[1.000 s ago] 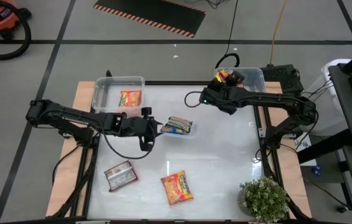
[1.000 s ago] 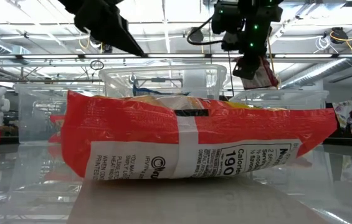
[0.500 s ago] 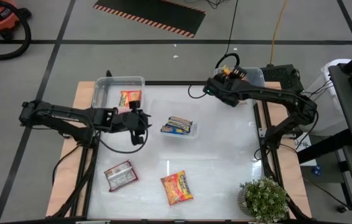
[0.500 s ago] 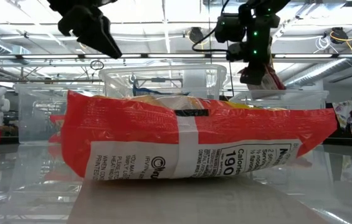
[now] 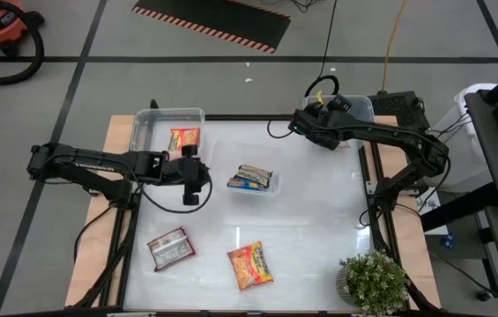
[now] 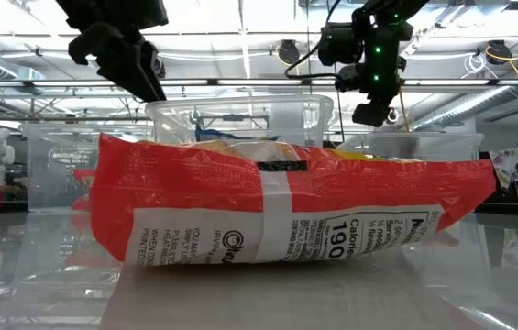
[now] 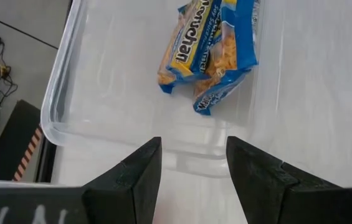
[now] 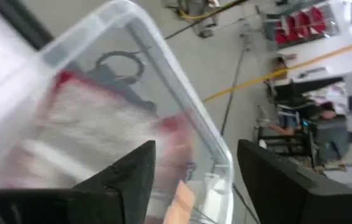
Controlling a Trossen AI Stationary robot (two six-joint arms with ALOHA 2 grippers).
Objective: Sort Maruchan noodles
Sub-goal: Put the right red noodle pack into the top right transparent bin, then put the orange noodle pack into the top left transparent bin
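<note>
My left gripper (image 5: 194, 183) (image 7: 191, 146) hangs open and empty over the table, just left of a small clear bin (image 7: 57, 118). Two blue-yellow noodle packets (image 5: 252, 178) (image 7: 208, 53) lie in that bin. My right gripper (image 5: 330, 105) (image 8: 195, 146) is open above the far-right clear bin (image 5: 360, 113), where a red-and-white packet (image 8: 95, 121) shows blurred inside. An orange-yellow packet (image 5: 184, 139) lies in the far-left bin (image 5: 143, 123). A silver-red packet (image 5: 170, 248) and an orange packet (image 5: 250, 265) (image 6: 286, 215) lie flat on the table.
A potted plant (image 5: 374, 282) stands at the table's near right corner. Bare white tabletop (image 5: 319, 211) stretches between the centre bin and the right edge. The arms' frames run along both side edges.
My right gripper carried a red packet toward the far-right bin and let it go; the packet no longer hangs below the fingers. My left gripper drew back from the centre bin toward the table's left and then stayed there.
</note>
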